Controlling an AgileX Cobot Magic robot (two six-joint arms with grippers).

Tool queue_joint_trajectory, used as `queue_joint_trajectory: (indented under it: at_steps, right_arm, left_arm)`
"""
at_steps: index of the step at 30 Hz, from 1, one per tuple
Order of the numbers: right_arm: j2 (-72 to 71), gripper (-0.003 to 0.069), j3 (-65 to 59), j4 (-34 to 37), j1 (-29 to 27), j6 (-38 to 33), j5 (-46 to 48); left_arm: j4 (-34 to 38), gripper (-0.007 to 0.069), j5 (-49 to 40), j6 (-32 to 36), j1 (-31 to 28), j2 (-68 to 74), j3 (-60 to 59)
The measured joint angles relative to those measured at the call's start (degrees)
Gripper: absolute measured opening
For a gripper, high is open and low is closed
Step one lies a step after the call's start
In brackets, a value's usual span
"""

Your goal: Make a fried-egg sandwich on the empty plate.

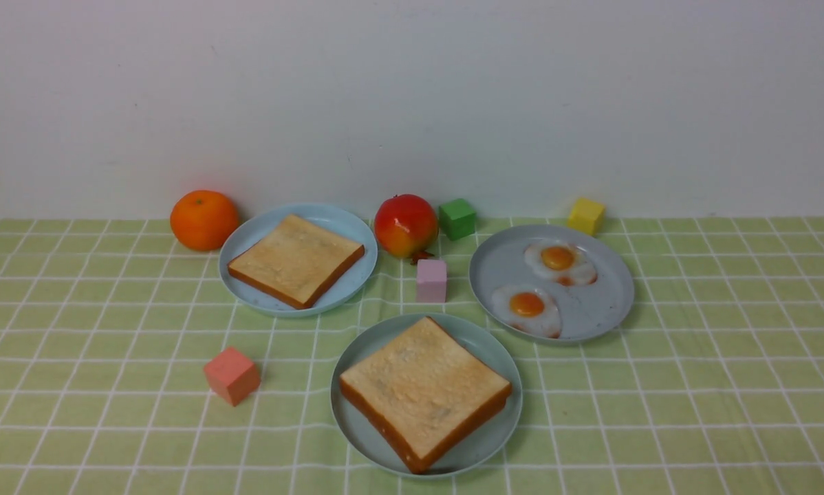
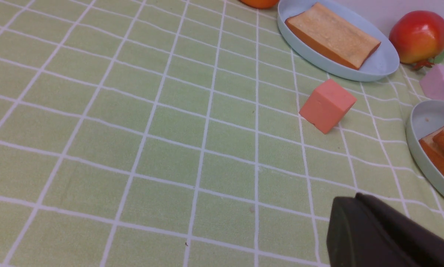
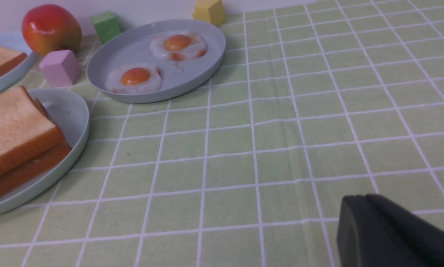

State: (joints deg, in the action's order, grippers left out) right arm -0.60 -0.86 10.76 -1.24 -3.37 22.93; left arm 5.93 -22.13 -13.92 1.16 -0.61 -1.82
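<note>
- Golden toast in a stacked pair, the fried-egg sandwich (image 1: 424,390), sits on the mint-teal plate (image 1: 498,350) nearest us, in the middle of the green checked cloth (image 1: 694,412).
- From the right wrist view we see two slices, one on the other; the egg between them is hidden, so we cannot confirm it.
- We judge the build finished or nearly so, both arms standing clear of the plate.
- Of the left gripper (image 2: 385,237) and the right gripper (image 3: 392,233) only one dark finger shows each; both are closed, and nothing appears held.
- Two fried eggs (image 1: 526,309) lie on the grey plate (image 1: 604,302) to the right; one toast slice (image 1: 295,260) rests on the blue plate (image 1: 343,218) to the left.
- Next, we think, calls only for checking the stack sits square.
</note>
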Motion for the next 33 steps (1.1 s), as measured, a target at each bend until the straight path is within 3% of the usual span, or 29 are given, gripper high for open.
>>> queue_joint_trajectory:
  at_steps: [33]
  right_arm:
    - [0.0,0.0079,0.0,0.0,0.0,0.0,0.0]
  left_arm:
    - [0.0,0.0008,0.0,0.0,0.0,0.0,0.0]
